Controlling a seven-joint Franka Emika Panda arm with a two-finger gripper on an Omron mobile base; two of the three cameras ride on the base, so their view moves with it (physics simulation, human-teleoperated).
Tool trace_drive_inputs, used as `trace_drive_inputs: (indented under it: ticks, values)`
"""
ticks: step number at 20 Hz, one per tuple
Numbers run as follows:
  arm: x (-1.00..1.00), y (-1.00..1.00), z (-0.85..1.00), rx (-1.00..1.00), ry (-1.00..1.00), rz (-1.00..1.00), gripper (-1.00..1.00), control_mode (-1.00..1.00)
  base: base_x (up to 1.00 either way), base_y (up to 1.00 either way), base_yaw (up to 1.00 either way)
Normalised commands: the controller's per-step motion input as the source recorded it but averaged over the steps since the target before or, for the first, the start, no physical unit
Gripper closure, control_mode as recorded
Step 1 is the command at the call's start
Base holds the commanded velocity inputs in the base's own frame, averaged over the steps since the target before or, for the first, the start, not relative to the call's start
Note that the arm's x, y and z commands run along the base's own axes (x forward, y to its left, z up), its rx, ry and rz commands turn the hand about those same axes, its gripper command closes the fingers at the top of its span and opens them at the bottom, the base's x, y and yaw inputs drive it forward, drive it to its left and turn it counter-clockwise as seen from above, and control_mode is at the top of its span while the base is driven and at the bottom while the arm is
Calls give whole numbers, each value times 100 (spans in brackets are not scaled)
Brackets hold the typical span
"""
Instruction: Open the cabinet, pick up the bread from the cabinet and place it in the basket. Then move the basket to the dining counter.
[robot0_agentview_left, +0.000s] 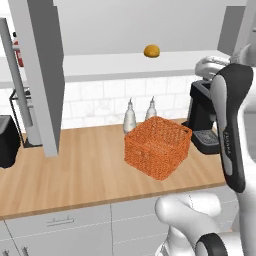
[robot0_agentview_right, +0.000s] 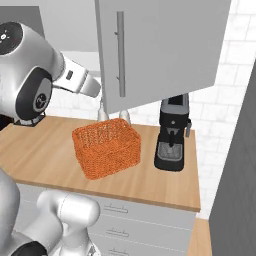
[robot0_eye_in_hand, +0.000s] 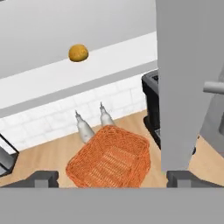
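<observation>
Grey cabinet (robot0_agentview_left: 37, 75) doors open, left and right of frame | bun (robot0_agentview_left: 152, 51) upper centre on pale shelf (robot0_agentview_left: 100, 65) | orange basket (robot0_agentview_left: 158, 146) centre on wood worktop (robot0_agentview_left: 75, 175), two bottles (robot0_agentview_left: 130, 117) behind | coffee machine (robot0_agentview_left: 202, 117) right | gripper (robot0_eye_in_hand: 113, 178) tips spread wide, holding nothing, above basket

Glossy white rounded arm (robot0_agentview_left: 197, 215) segments, dark grey joint (robot0_agentview_left: 233, 130) covers, tiny white lettering right of frame; small dark square fingers (robot0_eye_in_hand: 43, 178).
</observation>
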Motion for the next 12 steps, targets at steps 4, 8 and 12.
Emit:
trace_drive_inputs:
  ticks: [4, 8, 12]
  values:
    - [91, 84, -15, 1, 4, -40, -100, -100, 0, 0, 0]
    - [100, 37, -33, 14, -12, -46, -100, -100, 0, 0, 0]
    - [61, 0, -33, 25, -16, -65, -100, -100, 0, 0, 0]
